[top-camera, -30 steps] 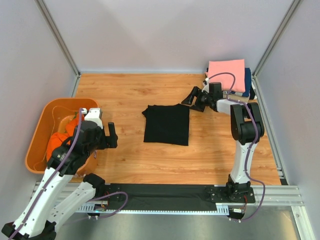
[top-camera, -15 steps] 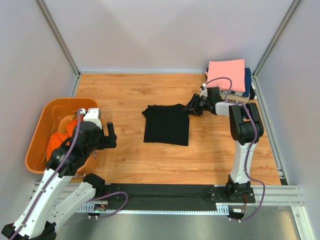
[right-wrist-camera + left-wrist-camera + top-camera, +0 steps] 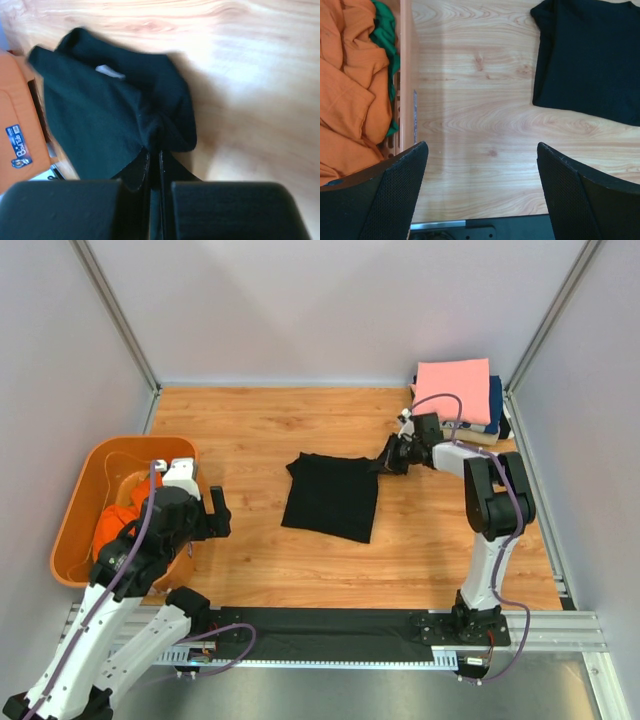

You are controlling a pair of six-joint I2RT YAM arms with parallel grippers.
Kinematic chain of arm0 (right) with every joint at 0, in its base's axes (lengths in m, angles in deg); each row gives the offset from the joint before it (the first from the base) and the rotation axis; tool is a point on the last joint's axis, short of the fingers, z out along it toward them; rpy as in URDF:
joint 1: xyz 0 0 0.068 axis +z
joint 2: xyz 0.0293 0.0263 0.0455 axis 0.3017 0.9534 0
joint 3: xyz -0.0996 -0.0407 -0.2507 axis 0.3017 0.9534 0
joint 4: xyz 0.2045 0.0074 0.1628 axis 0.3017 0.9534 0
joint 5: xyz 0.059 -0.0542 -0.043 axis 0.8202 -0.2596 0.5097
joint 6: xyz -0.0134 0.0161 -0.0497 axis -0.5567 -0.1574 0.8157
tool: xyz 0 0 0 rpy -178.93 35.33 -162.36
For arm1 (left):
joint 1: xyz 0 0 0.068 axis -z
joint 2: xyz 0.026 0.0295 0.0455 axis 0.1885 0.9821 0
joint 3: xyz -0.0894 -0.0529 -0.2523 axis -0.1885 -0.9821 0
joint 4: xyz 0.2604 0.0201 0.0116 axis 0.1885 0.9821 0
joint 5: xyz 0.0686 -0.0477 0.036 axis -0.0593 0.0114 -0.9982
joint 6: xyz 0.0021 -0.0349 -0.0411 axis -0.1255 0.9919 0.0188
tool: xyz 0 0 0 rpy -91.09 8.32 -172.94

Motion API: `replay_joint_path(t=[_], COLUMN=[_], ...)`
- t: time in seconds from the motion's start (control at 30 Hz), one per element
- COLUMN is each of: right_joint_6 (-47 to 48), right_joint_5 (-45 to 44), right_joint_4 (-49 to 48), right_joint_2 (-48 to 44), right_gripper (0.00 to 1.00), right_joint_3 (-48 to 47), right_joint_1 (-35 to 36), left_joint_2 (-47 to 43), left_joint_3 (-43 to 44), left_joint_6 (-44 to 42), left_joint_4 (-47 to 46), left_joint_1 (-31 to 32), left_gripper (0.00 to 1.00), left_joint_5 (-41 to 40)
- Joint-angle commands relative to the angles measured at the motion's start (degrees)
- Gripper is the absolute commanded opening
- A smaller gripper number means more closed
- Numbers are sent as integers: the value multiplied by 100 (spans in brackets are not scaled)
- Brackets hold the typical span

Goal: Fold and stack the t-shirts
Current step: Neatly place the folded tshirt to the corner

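Observation:
A folded black t-shirt (image 3: 330,497) lies mid-table, slightly skewed. My right gripper (image 3: 385,462) is shut on its far right corner; in the right wrist view the cloth (image 3: 100,120) bunches up where the right gripper (image 3: 154,155) pinches it. A stack at the back right has a pink t-shirt (image 3: 455,390) on top, a navy one (image 3: 496,400) and a cream one (image 3: 480,435) beneath. An orange t-shirt (image 3: 115,525) lies crumpled in the tub. My left gripper (image 3: 480,190) hangs open over bare wood between the tub and the black t-shirt (image 3: 590,60), holding nothing.
The orange plastic tub (image 3: 75,520) stands at the left edge; its wall (image 3: 406,75) is just left of my left fingers, with a green cloth (image 3: 385,30) beside the orange t-shirt (image 3: 350,90). White walls and metal posts enclose the table. A black strip runs along the near edge.
My right gripper moved toward the near edge onto the black t-shirt's far right corner and shut on it. The shirt has skewed, its near edge sliding left. The left arm barely shifted.

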Motion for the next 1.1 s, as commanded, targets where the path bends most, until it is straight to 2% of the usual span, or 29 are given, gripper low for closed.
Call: replay_joint_path(t=[0.0,0.07,0.23,0.57,0.8,0.83,1.07], right_joint_6=[769,953,1428,2008,2501,2501,2554], right_joint_5=[-577,-991,-1439,-1852,-1414,-1370,-1212], right_joint_4=[1090,1616,2190,3007,2920,2903,2868], right_joint_2=[-934,-1232,-1673,-2191,-2403,-2403,-2070], right_gripper=[0,0,0,0,0,0,0], right_joint_3=[-457,-669,-1196,-2375,-3086,-3157,-3965], right_joint_1=[30,-5,-163,-593,-910,-1119,-1533], left_joint_2=[-64,-64,-64,50,234,261,314], left_joint_3=[-52,-61,-70,-79,-79,-79,-96], left_joint_6=[-70,-78,-96,-122,-140,-131,-140], left_joint_4=[-167,-185,-203,-238,-255,-255,-282], left_joint_1=[-29,-29,-29,-29,-29,-29,-29], left_gripper=[95,95,95,94,93,93,93], left_joint_5=[-21,-3,41,102,155,155,208])
